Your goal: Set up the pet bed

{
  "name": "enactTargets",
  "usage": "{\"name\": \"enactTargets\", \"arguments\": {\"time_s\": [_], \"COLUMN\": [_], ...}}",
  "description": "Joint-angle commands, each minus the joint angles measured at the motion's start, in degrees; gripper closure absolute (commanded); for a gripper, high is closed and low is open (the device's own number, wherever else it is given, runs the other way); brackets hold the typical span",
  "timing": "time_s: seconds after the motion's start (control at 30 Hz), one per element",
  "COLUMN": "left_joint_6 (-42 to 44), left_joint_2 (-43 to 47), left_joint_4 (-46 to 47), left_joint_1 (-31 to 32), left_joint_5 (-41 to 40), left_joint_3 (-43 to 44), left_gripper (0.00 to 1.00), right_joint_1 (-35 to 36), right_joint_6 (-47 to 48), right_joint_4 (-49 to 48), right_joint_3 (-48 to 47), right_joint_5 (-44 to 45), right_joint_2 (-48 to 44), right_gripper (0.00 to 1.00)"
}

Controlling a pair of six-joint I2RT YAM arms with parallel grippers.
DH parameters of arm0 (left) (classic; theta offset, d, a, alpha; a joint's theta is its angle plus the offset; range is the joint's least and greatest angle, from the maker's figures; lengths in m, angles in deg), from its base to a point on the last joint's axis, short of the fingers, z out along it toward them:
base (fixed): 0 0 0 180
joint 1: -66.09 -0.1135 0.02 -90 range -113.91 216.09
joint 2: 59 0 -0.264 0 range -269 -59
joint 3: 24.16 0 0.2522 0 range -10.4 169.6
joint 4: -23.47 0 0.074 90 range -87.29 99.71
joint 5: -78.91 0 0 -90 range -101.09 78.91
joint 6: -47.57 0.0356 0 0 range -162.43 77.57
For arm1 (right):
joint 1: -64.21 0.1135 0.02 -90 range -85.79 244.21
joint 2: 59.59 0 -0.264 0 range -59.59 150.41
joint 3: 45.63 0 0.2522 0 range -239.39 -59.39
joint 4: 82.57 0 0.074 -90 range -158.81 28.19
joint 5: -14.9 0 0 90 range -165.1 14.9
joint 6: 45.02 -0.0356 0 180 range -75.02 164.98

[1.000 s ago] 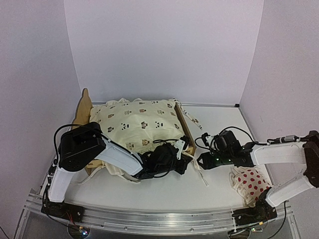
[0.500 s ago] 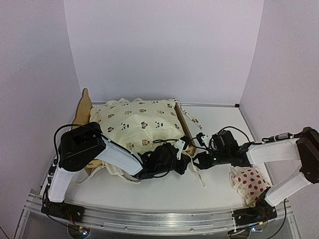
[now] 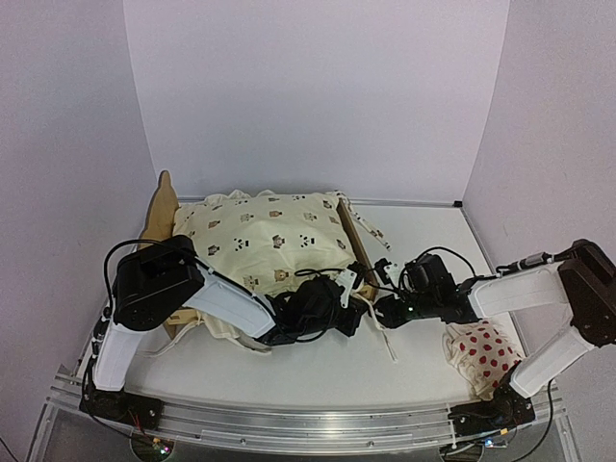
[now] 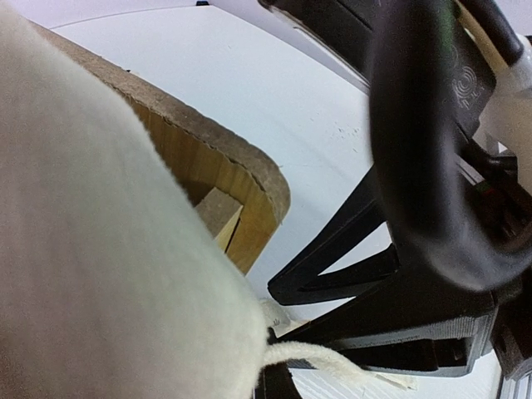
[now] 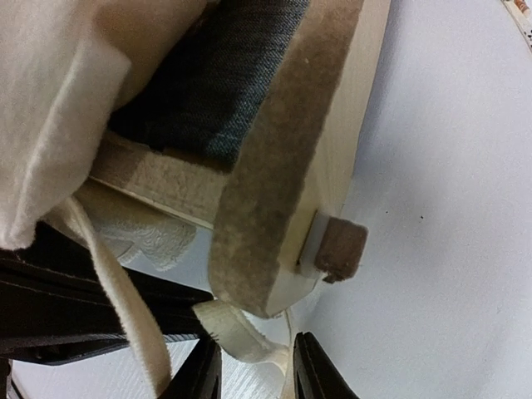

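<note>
1. The pet bed stands left of centre on the white table. Its scalloped end board rises at the left, and one side rail runs along the right.
2. A cream animal-print cushion lies on the bed and covers most of it.
3. The left gripper sits at the bed's lower right corner with its jaws fully closed. Its wrist view is filled by cushion cloth beside the plywood corner. Whether any cloth is pinched cannot be told.
4. The right gripper reaches in from the right and almost meets the left one at that corner.
5. In the right wrist view its fingertips stand narrowly apart at the bottom edge. A cream tie from the cushion hangs into the gap, not visibly clamped.
6. Above them are the bed's plywood edge and the dark grey base.
7. A white red-dotted pillow lies at the lower right, well apart from the bed.
</note>
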Motion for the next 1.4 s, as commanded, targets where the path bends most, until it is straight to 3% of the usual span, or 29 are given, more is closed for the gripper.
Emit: {"name": "enactTargets", "arguments": {"time_s": [0.0,0.27,0.67,0.97,1.37], "left_joint_6": [0.09,0.03,-3.75,-6.54,-7.24], "left_joint_2": [0.39,1.56,10.33,14.32,13.47], "left_joint_4": [-0.05,-0.40,-1.67,-2.54,0.50], "left_joint_1": [-0.30,-0.31,-0.19,1.29,3.68], "left_joint_5": [1.37,1.00,0.24,0.75,2.93], "left_joint_3": [1.82,0.55,-7.42,-11.85,-14.57], "left_gripper": [1.00,0.99,0.69,0.52,0.38], "right_joint_1": [-0.18,-0.17,0.91,4.60,8.28], "right_joint_6": [0.70,-0.19,-10.16,-13.12,-14.62], "right_joint_4": [-4.04,-4.04,5.02,9.64,12.84], "right_joint_3": [-0.67,-1.83,-2.59,-6.19,-10.87], "right_joint_5": [-0.67,-3.05,5.15,6.24,10.31], "right_joint_2": [0.76,1.83,-4.72,-9.35,-8.08], "right_gripper": [0.72,1.00,1.00,1.00,1.00]}}
